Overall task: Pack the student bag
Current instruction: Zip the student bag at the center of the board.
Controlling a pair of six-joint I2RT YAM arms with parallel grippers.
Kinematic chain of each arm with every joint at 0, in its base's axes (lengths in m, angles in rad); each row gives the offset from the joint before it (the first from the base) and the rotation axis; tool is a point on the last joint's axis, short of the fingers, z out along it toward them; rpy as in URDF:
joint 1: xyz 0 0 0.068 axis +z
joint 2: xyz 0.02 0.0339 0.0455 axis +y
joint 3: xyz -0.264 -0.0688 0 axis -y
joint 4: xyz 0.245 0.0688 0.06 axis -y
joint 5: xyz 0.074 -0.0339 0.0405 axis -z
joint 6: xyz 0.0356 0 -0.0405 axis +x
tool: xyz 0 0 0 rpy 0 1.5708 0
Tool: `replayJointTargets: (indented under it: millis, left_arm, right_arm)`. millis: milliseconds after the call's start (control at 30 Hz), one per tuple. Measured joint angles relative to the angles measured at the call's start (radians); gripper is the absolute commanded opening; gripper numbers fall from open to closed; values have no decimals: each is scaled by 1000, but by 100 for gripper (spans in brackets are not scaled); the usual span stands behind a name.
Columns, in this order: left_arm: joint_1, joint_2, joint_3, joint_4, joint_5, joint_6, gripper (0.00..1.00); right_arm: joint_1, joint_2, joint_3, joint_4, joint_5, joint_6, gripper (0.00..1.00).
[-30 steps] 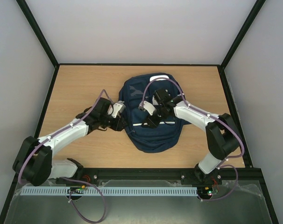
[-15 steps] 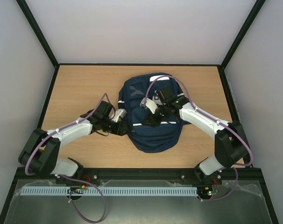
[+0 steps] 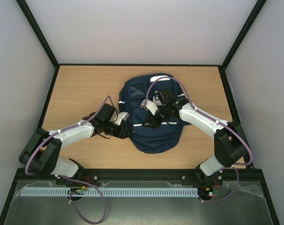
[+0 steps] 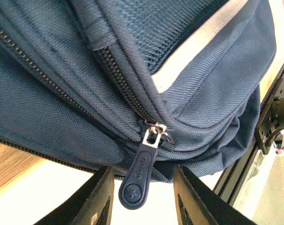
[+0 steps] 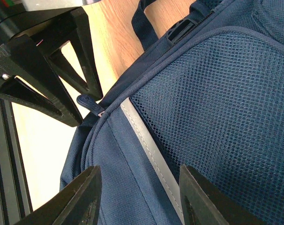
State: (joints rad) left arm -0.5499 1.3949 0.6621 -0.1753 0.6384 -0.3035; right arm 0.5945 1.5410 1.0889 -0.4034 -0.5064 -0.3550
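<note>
Right now the student bag [image 3: 153, 133] lies flat in the middle of the wooden table [image 3: 81, 89], and we have both arms at it. Our left gripper [image 4: 143, 168] sits at the bag's left edge, its fingers parted, with a dark zipper pull [image 4: 135, 182] hanging between them and touching neither. Our right gripper [image 5: 138, 168] stands partly open over the grey reflective stripe [image 5: 146, 145] beside the mesh panel [image 5: 217, 103]; we cannot tell whether it touches the fabric.

- top view: even, bright light, sharp; soft shadow beside the student bag [image 3: 153, 138].
- wrist views: desk [image 4: 48, 193] glares white at lower left, fabric weave crisp.
</note>
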Motion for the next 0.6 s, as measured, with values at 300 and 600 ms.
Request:
replayJointTargets:
  millis: [300, 600]
  left_arm:
    - [-28, -4, 0, -7, -2, 10, 13]
    - [-54, -93, -26, -26, -20, 12, 5]
  right_arm:
    - [0, 0, -1, 0, 2, 0, 45]
    - [0, 57, -2, 7, 46, 2, 41]
